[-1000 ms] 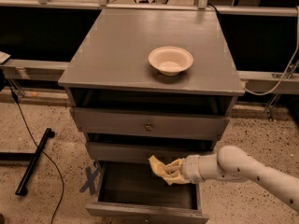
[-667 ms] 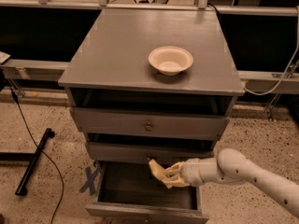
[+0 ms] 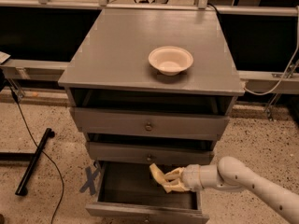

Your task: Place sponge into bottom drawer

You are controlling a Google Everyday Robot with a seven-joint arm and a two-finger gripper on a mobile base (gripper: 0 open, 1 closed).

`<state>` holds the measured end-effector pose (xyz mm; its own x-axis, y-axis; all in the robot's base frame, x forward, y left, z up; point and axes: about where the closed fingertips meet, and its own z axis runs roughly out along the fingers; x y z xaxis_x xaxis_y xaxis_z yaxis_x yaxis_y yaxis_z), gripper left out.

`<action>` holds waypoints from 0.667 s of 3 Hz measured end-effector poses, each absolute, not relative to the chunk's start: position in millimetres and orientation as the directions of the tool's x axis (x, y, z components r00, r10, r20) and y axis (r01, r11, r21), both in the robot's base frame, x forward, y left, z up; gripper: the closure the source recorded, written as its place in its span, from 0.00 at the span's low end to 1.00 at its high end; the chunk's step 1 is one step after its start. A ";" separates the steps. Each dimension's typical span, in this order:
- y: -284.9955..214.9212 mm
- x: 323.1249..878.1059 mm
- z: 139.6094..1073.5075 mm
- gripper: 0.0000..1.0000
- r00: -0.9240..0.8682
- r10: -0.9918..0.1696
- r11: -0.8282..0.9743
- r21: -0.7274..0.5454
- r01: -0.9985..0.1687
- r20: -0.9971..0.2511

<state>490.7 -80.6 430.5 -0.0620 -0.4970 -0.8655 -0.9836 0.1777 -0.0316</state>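
Observation:
The grey wooden cabinet has its bottom drawer (image 3: 140, 208) pulled open, and its inside looks dark and empty. My gripper (image 3: 169, 180) reaches in from the right on a white arm and is shut on the pale-yellow sponge (image 3: 157, 175). It holds the sponge just above the open drawer, under the front of the middle drawer and right of centre. Part of the sponge is hidden between the fingers.
A round white bowl (image 3: 170, 59) sits on the cabinet top (image 3: 117, 50). Two knobbed drawers (image 3: 148, 126) are above the open one. A black bar and cable (image 3: 32, 160) lie on the floor at left, and blue tape marks (image 3: 91, 177) are by the cabinet's foot.
My gripper with the sponge has moved slightly down, toward the open bottom drawer. Nothing else has moved.

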 end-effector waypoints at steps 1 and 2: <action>-85.7 497.5 416.4 1.00 -0.048 -0.475 0.172 -0.039 -0.984 -0.878; -92.8 507.4 397.6 1.00 -0.024 -0.446 0.179 -0.063 -0.982 -0.895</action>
<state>507.4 -92.8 397.6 -0.0238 -0.4458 -0.8948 -0.9819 0.1786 -0.0628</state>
